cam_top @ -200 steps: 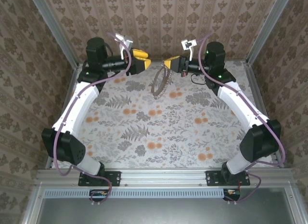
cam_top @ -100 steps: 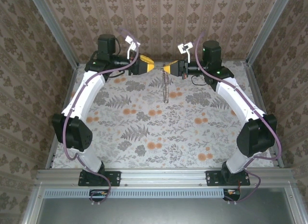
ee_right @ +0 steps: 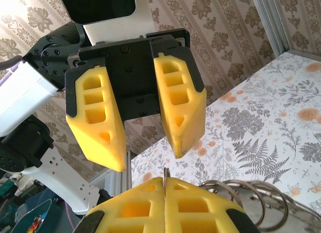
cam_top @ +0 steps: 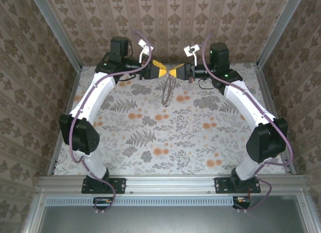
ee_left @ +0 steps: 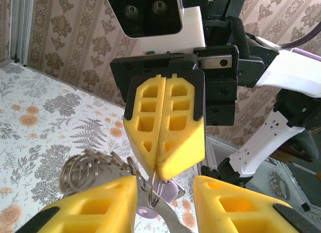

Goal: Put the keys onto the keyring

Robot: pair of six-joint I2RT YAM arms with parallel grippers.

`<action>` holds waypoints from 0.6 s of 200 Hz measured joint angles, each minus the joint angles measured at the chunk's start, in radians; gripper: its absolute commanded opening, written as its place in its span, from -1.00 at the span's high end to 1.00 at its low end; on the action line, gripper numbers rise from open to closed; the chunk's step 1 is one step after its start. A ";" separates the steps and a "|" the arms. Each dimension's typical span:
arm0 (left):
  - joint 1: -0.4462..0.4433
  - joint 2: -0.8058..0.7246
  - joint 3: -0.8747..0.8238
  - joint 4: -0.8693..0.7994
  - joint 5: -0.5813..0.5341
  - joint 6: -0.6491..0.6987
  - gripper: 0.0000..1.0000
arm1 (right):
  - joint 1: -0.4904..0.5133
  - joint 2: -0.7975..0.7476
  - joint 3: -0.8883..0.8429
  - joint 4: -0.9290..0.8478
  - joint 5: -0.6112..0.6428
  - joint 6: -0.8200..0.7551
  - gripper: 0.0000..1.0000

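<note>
The keyring [cam_top: 167, 91], a loop of linked metal rings, hangs above the floral table from my right gripper [cam_top: 174, 71]. That gripper is shut on a small split ring [ee_left: 154, 185] of the loop. In the right wrist view the ring's edge pokes up from my right gripper [ee_right: 165, 179], and more of the keyring [ee_right: 251, 193] curves off to the right. The key [ee_left: 169, 190], lilac-headed with a grey blade, hangs at that small ring. My left gripper [ee_left: 165, 185] faces the right one tip to tip. It is open, its yellow fingers [ee_left: 85, 208] on either side of key and ring.
The floral table top [cam_top: 165, 138] spreads below both raised grippers. Patterned walls and metal frame rails [cam_top: 60, 37] enclose the back and sides. Both grippers meet near the back wall at mid-width.
My left arm has swung right until its gripper meets the right one, and its jaws have narrowed. The hanging keyring has swung slightly.
</note>
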 measured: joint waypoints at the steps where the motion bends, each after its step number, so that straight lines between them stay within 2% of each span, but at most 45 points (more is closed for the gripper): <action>1: 0.000 0.000 0.000 0.000 0.000 0.000 0.31 | 0.000 0.000 0.000 0.000 0.000 0.000 1.00; 74: -0.019 0.000 0.000 -0.011 0.000 0.018 0.29 | 0.000 0.000 0.000 0.002 0.000 0.001 1.00; 120: -0.025 0.002 0.000 -0.013 -0.001 0.028 0.42 | 0.000 0.000 0.000 0.002 0.000 0.003 1.00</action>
